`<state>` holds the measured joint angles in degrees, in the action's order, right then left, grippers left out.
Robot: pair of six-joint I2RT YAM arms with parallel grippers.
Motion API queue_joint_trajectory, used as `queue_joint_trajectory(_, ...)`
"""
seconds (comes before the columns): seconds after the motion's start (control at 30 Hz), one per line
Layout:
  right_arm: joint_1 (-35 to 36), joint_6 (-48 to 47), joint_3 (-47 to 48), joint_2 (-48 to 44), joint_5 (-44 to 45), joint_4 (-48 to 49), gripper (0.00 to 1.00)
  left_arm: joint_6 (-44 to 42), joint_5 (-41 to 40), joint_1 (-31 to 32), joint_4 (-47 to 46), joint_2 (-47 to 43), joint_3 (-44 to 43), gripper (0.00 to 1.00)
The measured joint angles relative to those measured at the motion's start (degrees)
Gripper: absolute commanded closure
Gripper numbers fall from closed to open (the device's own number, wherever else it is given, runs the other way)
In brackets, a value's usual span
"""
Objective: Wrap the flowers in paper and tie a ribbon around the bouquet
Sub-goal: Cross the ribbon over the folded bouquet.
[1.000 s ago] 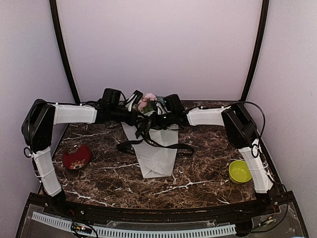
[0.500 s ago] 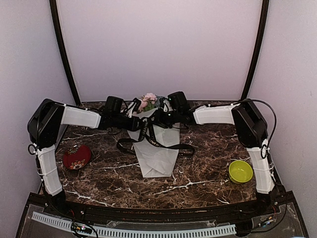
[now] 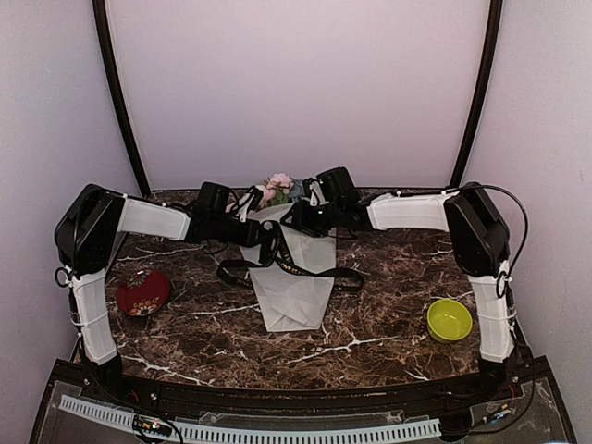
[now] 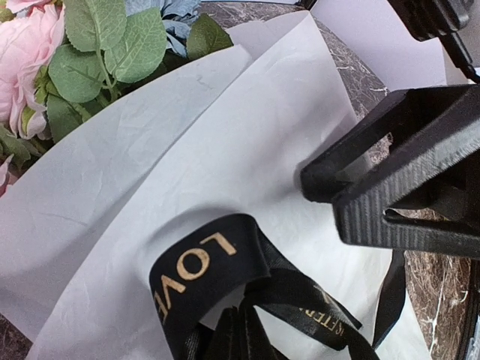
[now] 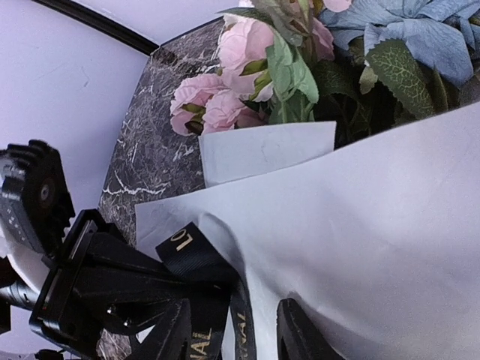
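Observation:
The bouquet lies mid-table, its flowers point(image 3: 278, 189) pointing to the far side and its white paper point(image 3: 296, 289) cone pointing near. The black ribbon point(image 3: 294, 268) with gold lettering crosses the cone, and its ends trail left and right. My left gripper point(image 3: 267, 238) is shut on the ribbon; a "LOVE" loop point(image 4: 196, 271) rises just ahead of the left gripper point(image 4: 240, 334). My right gripper point(image 5: 236, 331) stands open over the paper point(image 5: 375, 202), with a ribbon strand point(image 5: 241, 319) loose beside its left finger. Pink and blue flowers point(image 5: 240, 52) lie beyond it.
A red bowl point(image 3: 143, 292) sits at the table's left, and a green bowl point(image 3: 449, 320) at the right near the right arm's base. Black frame posts and pale walls close in the back and both sides. The two grippers are close together over the bouquet.
My right gripper's jaws have opened and it has drawn back a little to the right and far side. The left gripper has moved lower, still shut on the ribbon.

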<state>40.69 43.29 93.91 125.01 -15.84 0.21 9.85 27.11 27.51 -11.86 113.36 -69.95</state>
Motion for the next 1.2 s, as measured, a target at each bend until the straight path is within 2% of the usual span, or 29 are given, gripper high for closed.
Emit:
queue_joint_trajectory(0.13, 0.98, -2.21, -1.03, -1.51, -0.74, -0.94, 0.4, -0.26, -0.37, -0.02, 0.07, 0.0, -0.09, 1.0)
queue_joint_trajectory(0.23, 1.77, -3.63, -0.94, -1.49, -1.95, -2.54, 0.39, -0.59, -0.74, 0.0, 0.26, 0.0, -0.09, 1.0)
queue_joint_trajectory(0.47, 3.19, -5.35, 2.91, 0.87, -4.66, -6.01, 0.59, -0.83, -1.07, 0.0, 1.11, 0.0, -0.2, 1.0)
queue_joint_trajectory(0.67, 3.78, -6.38, 3.74, 1.55, -5.05, -8.68, 0.83, -0.98, -1.09, 0.0, 1.31, 0.02, -0.2, 1.0)
queue_joint_trajectory(0.77, 3.78, -6.58, 3.85, 1.55, -4.48, -10.23, 0.99, -1.42, -1.18, 0.0, 1.49, 0.02, -0.26, 1.0)
queue_joint_trajectory(0.87, 3.69, -6.84, 3.91, 1.55, -3.69, -11.23, 1.0, -1.75, -1.25, 0.0, 1.77, 0.09, -0.55, 1.0)
queue_joint_trajectory(1.03, 2.95, -7.06, 3.52, 1.51, -3.26, -11.39, 1.0, -2.54, -1.22, 0.0, 2.4, 0.11, -0.74, 0.9)
queue_joint_trajectory(1.1, 2.36, -6.99, 2.21, 1.36, -3.28, -10.78, 1.0, -3.06, -1.22, 0.0, 2.82, 0.11, -1.05, 0.91)
queue_joint_trajectory(1.2, 1.4, -6.82, 0.2, 1.36, -3.56, -10.47, 1.0, -3.52, -1.29, -0.02, 3.19, 0.11, -1.38, 0.99)
